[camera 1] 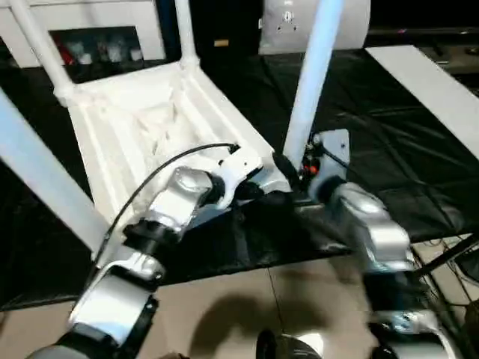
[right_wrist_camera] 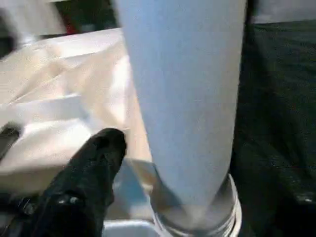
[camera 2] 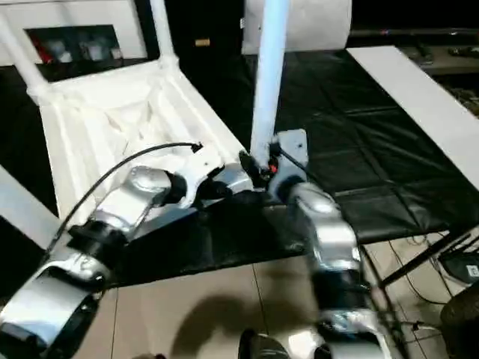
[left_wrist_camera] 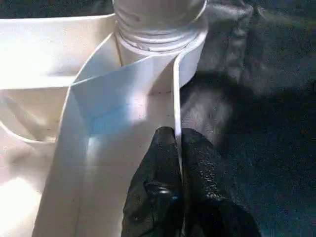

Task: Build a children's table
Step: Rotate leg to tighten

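Observation:
The children's table lies upside down on black cloth, its ribbed white top (camera 1: pixel 150 127) facing up. Legs rise from its corners, two at the far side (camera 1: pixel 45 52) (camera 1: pixel 185 34) and one at the near left (camera 1: pixel 37 172). At the near right corner a leg (camera 1: pixel 314 75) stands upright in its threaded socket (left_wrist_camera: pixel 158 29). My left gripper (left_wrist_camera: pixel 177 143) is shut on the thin rim wall of the top just beside that socket. My right gripper (camera 1: pixel 296 170) sits at the base of this leg (right_wrist_camera: pixel 187 98); its black finger (right_wrist_camera: pixel 98 153) stands a little off the leg, open.
A flat white board (camera 1: pixel 426 82) lies on the black cloth (camera 1: pixel 374 149) at the right. A white cabinet (camera 1: pixel 90 22) stands behind the table. Pale floor (camera 1: pixel 247 307) begins at the cloth's near edge, with cables and a stand (camera 1: pixel 449 254) at the lower right.

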Controlling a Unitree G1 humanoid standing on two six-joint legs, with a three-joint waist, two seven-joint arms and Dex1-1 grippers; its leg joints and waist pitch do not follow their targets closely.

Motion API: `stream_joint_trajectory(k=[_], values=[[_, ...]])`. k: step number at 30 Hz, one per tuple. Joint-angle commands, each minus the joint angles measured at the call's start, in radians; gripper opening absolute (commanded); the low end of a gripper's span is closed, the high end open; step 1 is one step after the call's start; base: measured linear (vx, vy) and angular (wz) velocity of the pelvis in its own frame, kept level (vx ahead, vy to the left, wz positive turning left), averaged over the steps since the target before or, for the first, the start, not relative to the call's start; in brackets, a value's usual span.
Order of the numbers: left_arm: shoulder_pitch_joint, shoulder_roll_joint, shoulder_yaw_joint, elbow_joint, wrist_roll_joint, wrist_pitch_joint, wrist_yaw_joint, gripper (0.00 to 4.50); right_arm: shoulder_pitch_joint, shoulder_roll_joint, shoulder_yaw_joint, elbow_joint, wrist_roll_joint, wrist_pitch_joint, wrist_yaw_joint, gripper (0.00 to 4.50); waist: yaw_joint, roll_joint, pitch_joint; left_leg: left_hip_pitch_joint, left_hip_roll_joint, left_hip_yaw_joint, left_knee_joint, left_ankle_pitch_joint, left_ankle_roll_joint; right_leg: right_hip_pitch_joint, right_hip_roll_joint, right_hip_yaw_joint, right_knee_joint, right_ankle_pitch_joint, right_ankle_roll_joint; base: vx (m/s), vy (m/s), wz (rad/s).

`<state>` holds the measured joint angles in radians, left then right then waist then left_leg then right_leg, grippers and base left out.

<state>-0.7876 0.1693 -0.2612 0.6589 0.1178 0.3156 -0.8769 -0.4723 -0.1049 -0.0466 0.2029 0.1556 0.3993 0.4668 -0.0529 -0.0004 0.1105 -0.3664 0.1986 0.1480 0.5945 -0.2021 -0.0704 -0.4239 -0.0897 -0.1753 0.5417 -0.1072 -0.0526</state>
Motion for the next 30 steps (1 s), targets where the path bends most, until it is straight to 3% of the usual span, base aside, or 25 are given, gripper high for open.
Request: stream_joint_trajectory(k=[1,4,5,6,7,12,15,16,20,26,30], values=[[0.006,0.019,-0.008,-0.043,-0.035,-0.093,-0.069,0.0,0.024,-0.035,0.045,-0.034,0.04,-0.002,0.123,3.96,0.016,-0.006,-0.085,-0.01,0.013,0.003,-0.05,-0.063,0.202,0.094,-0.06,0.057,-0.061,-0.325,-0.12,0.0,0.0,0.0],[0.04,0.081,-0.03,-0.054,-0.059,-0.173,-0.216,0.0,0.067,-0.175,0.055,-0.072,0.071,-0.041,0.336,4.11,0.025,-0.006,-0.077,-0.003,0.017,0.005,-0.054,-0.127,0.167,0.09,-0.057,0.057,-0.075,-0.423,-0.077,0.0,0.0,0.0],[0.04,0.081,-0.03,-0.054,-0.059,-0.173,-0.216,0.0,0.067,-0.175,0.055,-0.072,0.071,-0.041,0.336,4.18,0.026,-0.006,-0.077,-0.003,0.018,0.004,-0.054,-0.137,0.162,0.089,-0.058,0.055,-0.076,-0.438,-0.072,0.0,0.0,0.0],[0.046,0.103,-0.042,-0.05,-0.064,-0.185,-0.268,0.0,0.076,-0.23,0.061,-0.072,0.084,-0.05,0.409,4.33,0.031,-0.005,-0.076,0.006,0.021,0.004,-0.055,-0.156,0.146,0.081,-0.059,0.056,-0.081,-0.47,-0.066,0.0,0.0,0.0],[0.046,0.106,-0.043,-0.05,-0.064,-0.188,-0.276,0.0,0.077,-0.237,0.061,-0.071,0.086,-0.052,0.419,4.44,0.036,-0.006,-0.076,0.005,0.02,0.003,-0.056,-0.165,0.136,0.084,-0.06,0.055,-0.082,-0.485,-0.063,0.0,0.0,0.0],[0.056,0.161,-0.069,-0.039,-0.093,-0.289,-0.447,0.0,0.075,-0.335,0.089,-0.054,0.111,-0.093,0.589,4.44,0.051,-0.006,-0.079,0.007,0.028,0.002,-0.058,-0.152,0.128,0.078,-0.064,0.062,-0.073,-0.455,-0.081,0.0,0.0,0.0],[0.05,0.199,-0.091,-0.026,-0.091,-0.332,-0.542,0.0,0.067,-0.386,0.127,-0.037,0.126,-0.109,0.725,4.44,0.066,-0.004,-0.084,0.007,0.033,0.002,-0.058,-0.127,0.146,0.08,-0.065,0.066,-0.061,-0.387,-0.113,0.0,0.0,0.0],[0.045,0.216,-0.105,-0.018,-0.081,-0.358,-0.571,0.0,0.056,-0.393,0.133,-0.026,0.141,-0.099,0.76,4.17,0.07,-0.005,-0.087,0.005,0.036,0.003,-0.057,-0.112,0.151,0.082,-0.065,0.067,-0.054,-0.357,-0.125,0.0,0.0,0.0],[0.035,0.239,-0.128,-0.001,-0.063,-0.406,-0.614,0.0,0.035,-0.396,0.154,-0.006,0.145,-0.097,0.802,3.96,0.088,-0.006,-0.089,0.008,0.039,0.007,-0.057,-0.091,0.141,0.081,-0.068,0.07,-0.048,-0.339,-0.143,0.0,0.0,0.0],[0.019,0.247,-0.147,0.017,-0.058,-0.45,-0.672,0.0,0.007,-0.402,0.205,0.039,0.143,-0.106,0.883,3.25,0.102,-0.008,-0.091,0.007,0.04,0.009,-0.058,-0.089,0.123,0.082,-0.07,0.071,-0.047,-0.352,-0.135,0.0,0.0,0.0],[0.009,0.246,-0.152,0.029,-0.058,-0.469,-0.687,0.0,-0.005,-0.406,0.224,0.055,0.145,-0.096,0.928,3.06,0.109,-0.009,-0.093,0.009,0.041,0.011,-0.057,-0.082,0.121,0.081,-0.07,0.072,-0.045,-0.35,-0.136,0.0,0.0,0.0]])
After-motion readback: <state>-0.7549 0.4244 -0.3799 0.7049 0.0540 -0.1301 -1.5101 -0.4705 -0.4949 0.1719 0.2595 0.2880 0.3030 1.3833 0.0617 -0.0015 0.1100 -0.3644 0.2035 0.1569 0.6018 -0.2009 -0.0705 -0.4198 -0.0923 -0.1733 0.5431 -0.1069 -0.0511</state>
